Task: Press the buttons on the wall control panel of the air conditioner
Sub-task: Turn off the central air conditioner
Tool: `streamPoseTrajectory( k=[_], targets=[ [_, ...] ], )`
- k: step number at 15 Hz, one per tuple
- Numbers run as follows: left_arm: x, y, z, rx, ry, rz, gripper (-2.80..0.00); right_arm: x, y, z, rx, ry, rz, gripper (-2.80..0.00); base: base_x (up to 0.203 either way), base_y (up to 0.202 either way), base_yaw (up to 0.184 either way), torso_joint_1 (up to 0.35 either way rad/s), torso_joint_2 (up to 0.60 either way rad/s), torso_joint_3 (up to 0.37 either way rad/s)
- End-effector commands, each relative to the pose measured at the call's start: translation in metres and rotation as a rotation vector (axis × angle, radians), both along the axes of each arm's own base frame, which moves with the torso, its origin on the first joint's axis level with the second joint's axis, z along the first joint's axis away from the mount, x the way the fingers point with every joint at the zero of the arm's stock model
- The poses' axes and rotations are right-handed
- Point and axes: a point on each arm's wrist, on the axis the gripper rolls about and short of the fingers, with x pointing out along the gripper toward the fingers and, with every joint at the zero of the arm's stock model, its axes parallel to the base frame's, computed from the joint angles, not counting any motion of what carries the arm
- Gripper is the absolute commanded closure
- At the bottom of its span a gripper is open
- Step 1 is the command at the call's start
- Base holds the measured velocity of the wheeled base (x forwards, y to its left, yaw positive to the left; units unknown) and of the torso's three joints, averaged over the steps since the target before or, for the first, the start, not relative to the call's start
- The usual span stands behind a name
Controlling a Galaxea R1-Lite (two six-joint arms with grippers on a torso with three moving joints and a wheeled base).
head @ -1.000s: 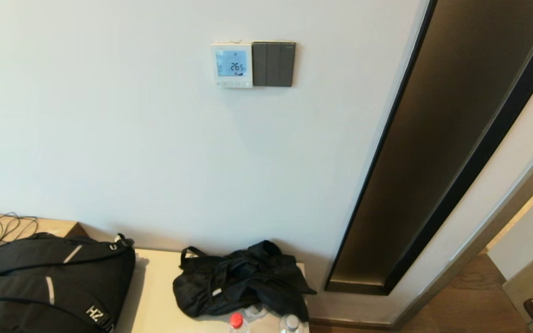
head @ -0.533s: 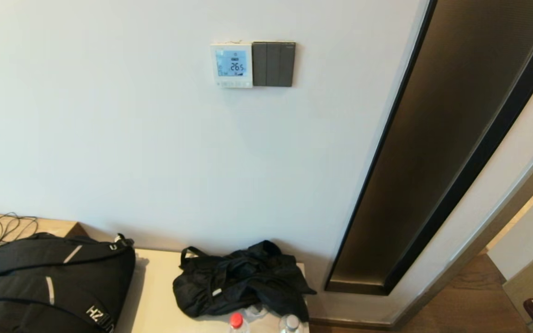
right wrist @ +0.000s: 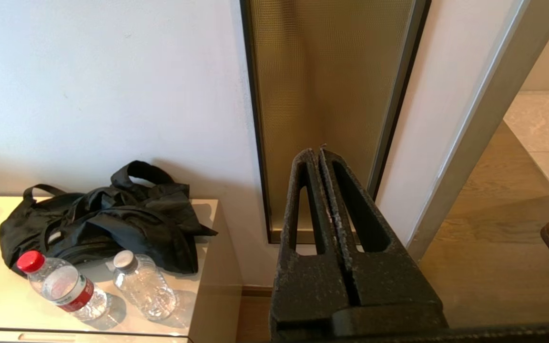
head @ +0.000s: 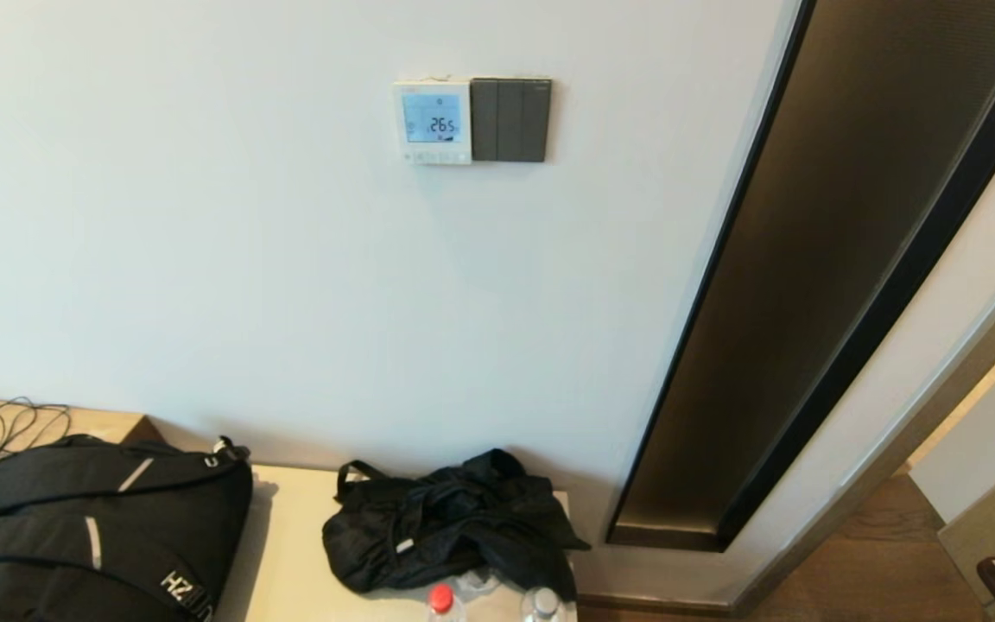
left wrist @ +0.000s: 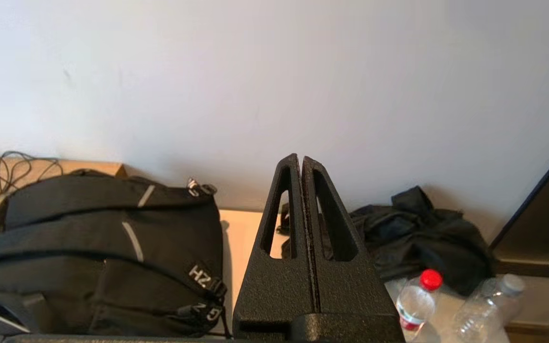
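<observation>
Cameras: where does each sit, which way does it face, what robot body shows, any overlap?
Head view: on the head, facing the wall with the control panel high up; no arm visible.
Left wrist view: behind the left gripper, fingers shut, facing the wall over a black backpack.
Right wrist view: behind the right gripper, fingers shut, facing the dark wall panel.
Shared: the crumpled black bag and the red-capped bottle show in all three.
</observation>
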Motion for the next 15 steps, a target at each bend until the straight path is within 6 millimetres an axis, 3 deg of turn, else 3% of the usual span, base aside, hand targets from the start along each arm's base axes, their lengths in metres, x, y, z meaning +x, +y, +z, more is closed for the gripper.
streamPoseTrajectory(
  k=[1,4,7,11,15],
  targets=[
    [0.004,0.000,0.040,-0.001,0.006,-0.010,0.00,0.000,0.000,0.000,0.000,-0.001,0.001,0.00,0.000,0.000,0.000,0.000,0.00,0.000],
    [0.015,-0.001,0.091,-0.007,-0.009,-0.049,0.00,0.000,0.000,0.000,-0.001,-0.001,0.001,0.00,0.000,0.000,0.000,0.000,0.00,0.000],
    [0.037,-0.003,0.123,-0.015,0.018,-0.131,0.00,0.000,0.000,0.000,-0.001,-0.001,0.001,0.00,0.000,0.000,0.000,0.000,0.00,0.000],
    [0.078,-0.004,0.153,-0.013,0.014,-0.216,0.00,0.000,0.000,0.000,-0.001,-0.001,0.001,0.00,0.000,0.000,0.000,0.000,0.00,0.000],
    [0.138,-0.010,0.176,-0.021,0.037,-0.285,0.00,0.000,0.000,0.000,-0.001,-0.001,0.001,0.00,0.000,0.000,0.000,0.000,0.00,0.000]
  ],
)
